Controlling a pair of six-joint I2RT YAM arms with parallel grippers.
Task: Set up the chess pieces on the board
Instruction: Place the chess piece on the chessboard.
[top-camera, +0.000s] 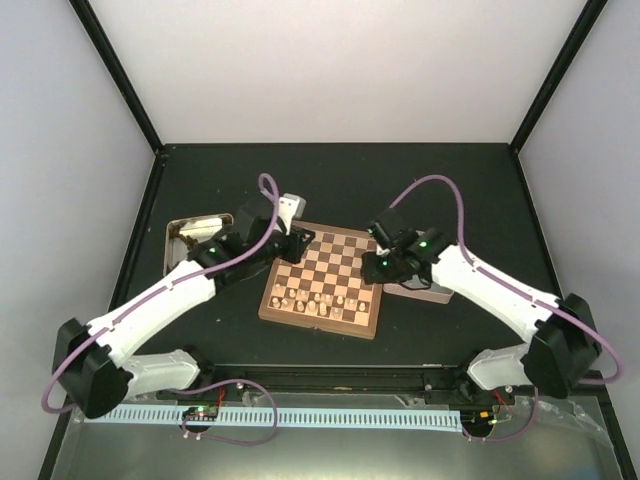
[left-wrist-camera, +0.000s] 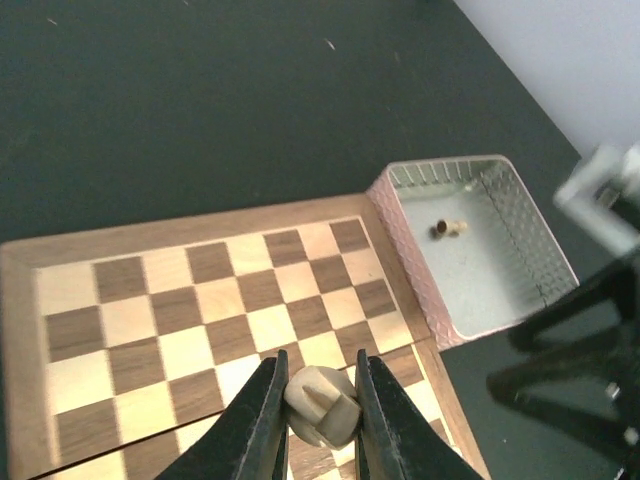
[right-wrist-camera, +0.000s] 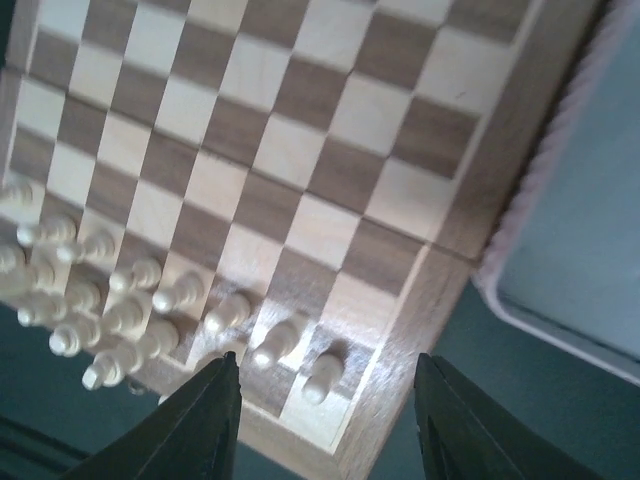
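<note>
We see a dark table (top-camera: 330, 180) closed in by pale walls, and on it the two white arms take the most place: the left arm (top-camera: 160, 300) reaches to the far left corner of the board (top-camera: 335, 262), and the right arm (top-camera: 490, 285) reaches to its right edge. The board lies in the middle of the table, between the two arms. In the top view the left wrist hides the far left corner of the board. A silver tin (top-camera: 180, 232) lies on the left, partly under the left arm. A second tin with pinkish walls (left-wrist-camera: 500, 290) lies just beside the right border of the board, and from above the right arm hides most of it. Inside this tin one small piece (left-wrist-camera: 449, 228) lies on its side. The left gripper (left-wrist-camera: 320, 370) is above the board, and its fingers are clamped on a pale chessman (left-wrist-camera: 322, 408). The right gripper (right-wrist-camera: 325, 365) is over the near right corner of the board; its fingers (right-wrist-camera: 205, 420) are wide apart and hold nothing. The pale chess pieces (right-wrist-camera: 130, 310) stand crowded on the near rows of the board, and the last pawn (right-wrist-camera: 322, 378) stands between the open fingers without touching them.
</note>
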